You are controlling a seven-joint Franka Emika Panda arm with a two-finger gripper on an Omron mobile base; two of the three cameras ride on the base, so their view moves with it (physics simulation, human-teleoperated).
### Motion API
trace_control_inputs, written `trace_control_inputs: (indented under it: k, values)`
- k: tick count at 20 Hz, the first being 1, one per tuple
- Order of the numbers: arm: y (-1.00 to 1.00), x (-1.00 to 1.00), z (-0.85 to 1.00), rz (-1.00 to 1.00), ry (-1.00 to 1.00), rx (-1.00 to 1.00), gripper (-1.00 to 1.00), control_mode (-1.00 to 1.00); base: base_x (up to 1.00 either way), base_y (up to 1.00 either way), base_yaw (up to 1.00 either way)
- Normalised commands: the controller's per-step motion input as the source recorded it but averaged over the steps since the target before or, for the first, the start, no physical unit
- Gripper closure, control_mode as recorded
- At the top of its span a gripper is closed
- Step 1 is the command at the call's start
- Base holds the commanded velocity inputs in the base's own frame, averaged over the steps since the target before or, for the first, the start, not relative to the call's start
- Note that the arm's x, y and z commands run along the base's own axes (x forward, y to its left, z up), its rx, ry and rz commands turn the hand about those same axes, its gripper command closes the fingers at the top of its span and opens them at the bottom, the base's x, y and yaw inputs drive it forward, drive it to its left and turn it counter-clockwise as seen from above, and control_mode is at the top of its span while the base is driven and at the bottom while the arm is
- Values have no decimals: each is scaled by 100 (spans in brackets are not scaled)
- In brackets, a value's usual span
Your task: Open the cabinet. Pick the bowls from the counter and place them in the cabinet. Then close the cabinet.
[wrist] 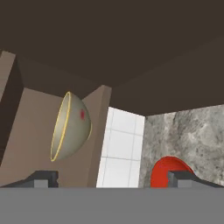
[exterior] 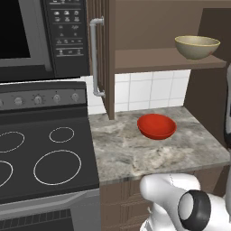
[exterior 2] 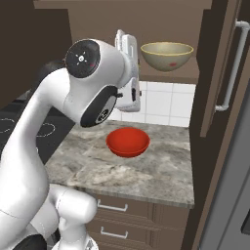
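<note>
Centrally, a glossy red round bowl sits on the speckled grey stone counter; upper right, a beige-tan bowl rests on the open brown wooden cabinet's shelf. Gripper spread wide, empty, fingertips partly cut off.

So the cabinet is brown wood and both doors are swung open, the left door edge-on with its long silver bar handle facing out, the right door open too with the same kind of handle. The beige-tan bowl with the yellowish rim sits upright on the wooden shelf, toward the right end. The glossy red bowl is upright on the speckled grey-beige stone counter, near the tiled back wall, roughly below the shelf and a bit left of the tan one. The two bowls are well apart, one up, one down.
</note>
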Motion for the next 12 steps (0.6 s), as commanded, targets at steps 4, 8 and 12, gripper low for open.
trace_control_inputs:
  k: [4,8,12]
  values:
    - [12,-57,-46,0,10,0,-100,-100,0,0,0]
    - [-1,-6,-58,0,10,2,-100,-100,0,0,0]
    - [0,0,-48,9,0,4,-100,-100,0,0,0]
